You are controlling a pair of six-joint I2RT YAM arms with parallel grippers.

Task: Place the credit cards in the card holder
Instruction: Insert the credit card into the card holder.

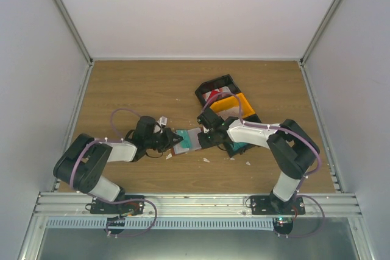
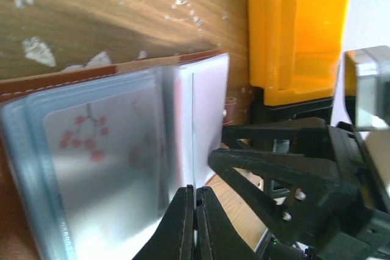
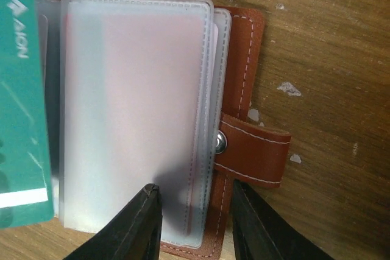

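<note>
Left fingers [image 2: 184, 223], wrist low, tight on card holder [image 1: 192, 138]; right fingers [image 3: 140, 223] half apart, down over it.

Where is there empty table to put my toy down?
Bare wood lies along the back wall, behind the black bin, and at the far left of the table by the left wall. The middle is crowded: the left gripper and right gripper meet at the card holder, beside the orange bin.
</note>
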